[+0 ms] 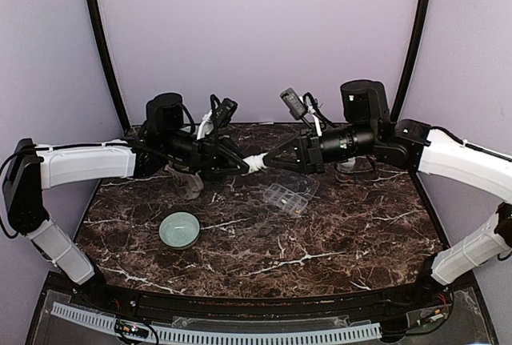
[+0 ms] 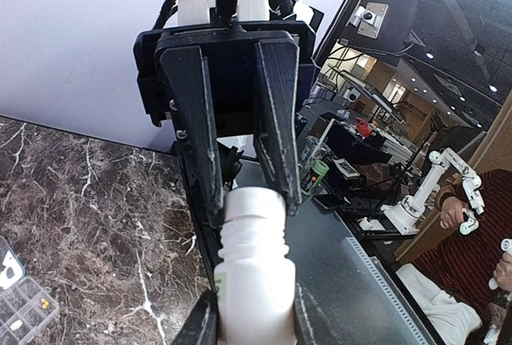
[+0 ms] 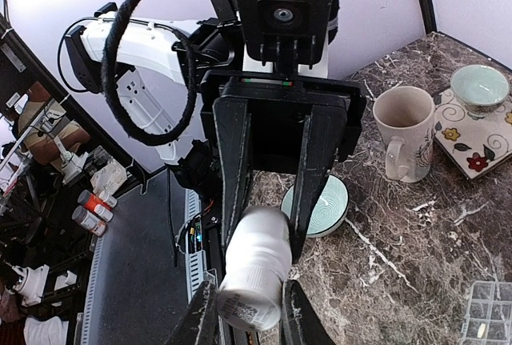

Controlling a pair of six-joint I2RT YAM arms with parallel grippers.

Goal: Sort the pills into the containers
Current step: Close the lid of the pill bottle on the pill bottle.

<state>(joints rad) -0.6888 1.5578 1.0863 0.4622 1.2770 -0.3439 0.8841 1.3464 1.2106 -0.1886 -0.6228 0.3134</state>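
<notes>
Right wrist, white pill bottle (image 3: 254, 257) pinched between left gripper (image 3: 268, 237) and right gripper (image 3: 250, 297), label (image 3: 240, 306) print illegible

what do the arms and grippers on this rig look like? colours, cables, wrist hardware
Left arm and right arm: white shells, black joints and motor housings. Left gripper and right gripper: all black, two long flat fingers tapering toward the tips. Black cables loop over each wrist, near a small camera.
</notes>
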